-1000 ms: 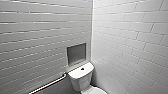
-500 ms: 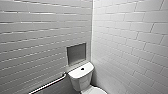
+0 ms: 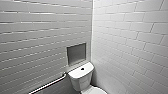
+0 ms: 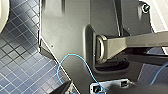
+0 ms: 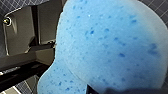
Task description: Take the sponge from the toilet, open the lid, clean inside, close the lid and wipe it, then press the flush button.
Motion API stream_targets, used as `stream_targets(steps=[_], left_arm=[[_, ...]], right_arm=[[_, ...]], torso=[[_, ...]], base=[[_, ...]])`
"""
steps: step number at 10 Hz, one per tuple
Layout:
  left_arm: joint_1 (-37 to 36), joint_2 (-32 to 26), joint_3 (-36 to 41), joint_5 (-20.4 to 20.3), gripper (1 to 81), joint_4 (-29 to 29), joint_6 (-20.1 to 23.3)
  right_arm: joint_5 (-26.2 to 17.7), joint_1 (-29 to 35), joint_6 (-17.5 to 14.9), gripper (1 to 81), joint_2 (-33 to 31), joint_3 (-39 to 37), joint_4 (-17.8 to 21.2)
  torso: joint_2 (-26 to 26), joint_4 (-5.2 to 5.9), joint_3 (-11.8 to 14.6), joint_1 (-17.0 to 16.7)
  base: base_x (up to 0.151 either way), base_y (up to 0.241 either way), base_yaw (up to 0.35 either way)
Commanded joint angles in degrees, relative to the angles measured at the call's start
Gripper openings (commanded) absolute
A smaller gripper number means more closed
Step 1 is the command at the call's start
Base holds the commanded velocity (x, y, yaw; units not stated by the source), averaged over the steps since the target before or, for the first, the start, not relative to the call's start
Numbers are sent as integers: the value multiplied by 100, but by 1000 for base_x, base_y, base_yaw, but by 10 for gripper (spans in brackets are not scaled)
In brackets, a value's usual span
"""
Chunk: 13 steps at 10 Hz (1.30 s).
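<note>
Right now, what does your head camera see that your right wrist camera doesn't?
Head view: the toilet in the corner, its flush button, white wall tiles and a grab bar. Right wrist view: the blue sponge up close, with dark floor tiles behind it. Both: tiled surfaces.

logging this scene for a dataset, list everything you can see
toilet: one, white, in the corner where the walls meet
flush button: one, dark, middle of the tank top
niche: one, grey, recessed in the wall above the tank
grab rail: one, metallic, low on the wall beside the toilet
walls: two, white-grey tiles
floor: small dark blue tiles
sponge: one, bright blue, close to the right wrist camera
cable: thin, light blue, across the robot's plate
robot's plate: dark, left wrist
</note>
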Motion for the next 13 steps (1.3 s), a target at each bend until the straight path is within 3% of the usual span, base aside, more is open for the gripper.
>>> stream_targets(steps=[1,2,4,5,6,10,11,13], left_arm=[[-227,-26,-5,240,811,-33,-7],[-227,-35,-5,240,811,-33,-7],[-297,-26,-5,240,811,-33,28],[-358,-26,-5,240,811,-24,28],[-420,-26,-5,240,811,-24,11],[-517,45,-5,223,811,-33,28],[-517,-51,29,135,811,-24,28],[-517,-148,39,-119,811,2,28]], right_arm=[[570,409,2341,10,224,-114,-2570],[903,419,2960,10,337,-87,-3257],[1692,417,3764,10,645,-86,-4454],[1479,541,4034,10,594,-53,-4475],[1206,585,4053,10,462,-17,-4457],[1021,322,4000,10,313,561,-4536],[783,339,4000,10,34,1128,-4536],[799,331,4008,10,-573,2280,-4527]], torso=[[0,0,0,0],[0,0,0,0],[0,0,0,0],[0,0,0,0],[0,0,0,0],[0,0,0,0],[0,0,0,2],[0,0,0,0]], base=[[0,0,0],[0,0,0],[0,0,0],[0,0,0],[0,0,0],[0,0,0],[0,0,0],[0,0,0]])
